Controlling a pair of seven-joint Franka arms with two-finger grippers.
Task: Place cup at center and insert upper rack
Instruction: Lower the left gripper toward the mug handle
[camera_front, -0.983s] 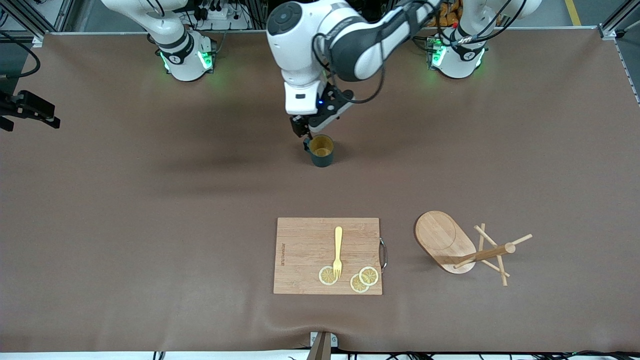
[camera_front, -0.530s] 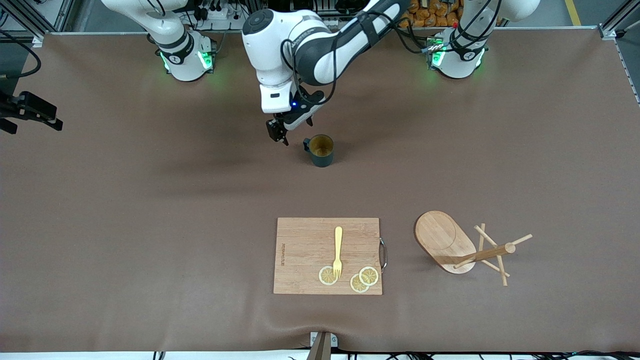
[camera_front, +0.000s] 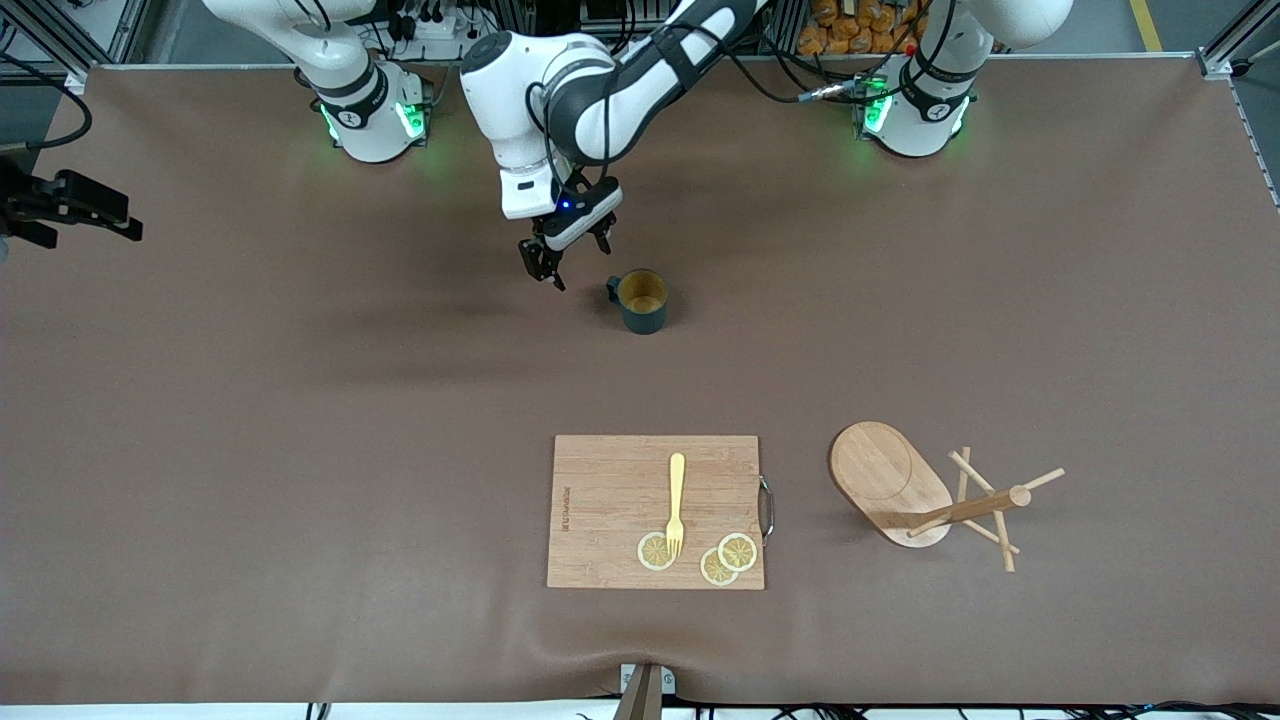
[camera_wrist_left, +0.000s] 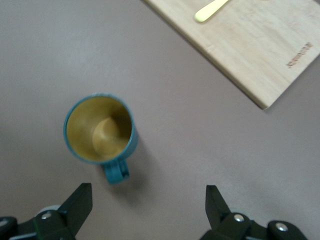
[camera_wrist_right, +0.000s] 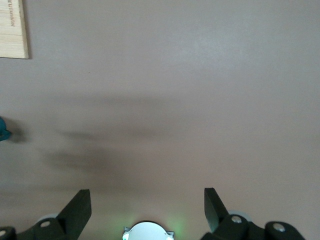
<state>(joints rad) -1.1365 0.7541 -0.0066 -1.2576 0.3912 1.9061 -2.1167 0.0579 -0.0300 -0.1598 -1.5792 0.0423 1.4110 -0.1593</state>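
The dark teal cup (camera_front: 642, 300) stands upright on the brown cover, its handle toward the right arm's end of the table. In the left wrist view the cup (camera_wrist_left: 100, 128) shows its tan inside. My left gripper (camera_front: 572, 252) is open and empty, beside the cup toward the right arm's end; the wrist view shows the left gripper (camera_wrist_left: 147, 210) apart from the handle. The bamboo mug tree (camera_front: 890, 480) stands upright on its base, nearer the front camera, toward the left arm's end. My right gripper (camera_front: 75, 205) is open and empty at the right arm's end, raised; its wrist view shows the right gripper (camera_wrist_right: 147, 210) over bare cover.
A rectangular wooden cutting board (camera_front: 610, 510) lies nearer the front camera than the cup, with a yellow fork (camera_front: 676, 500) and lemon slices (camera_front: 725, 558) on it. Its corner also shows in the left wrist view (camera_wrist_left: 250, 45). The right arm's base (camera_front: 370, 115) stands at the table's edge.
My left gripper has moved away from the cup toward the right arm's end. The cup has stayed in place. The right gripper has shifted slightly.
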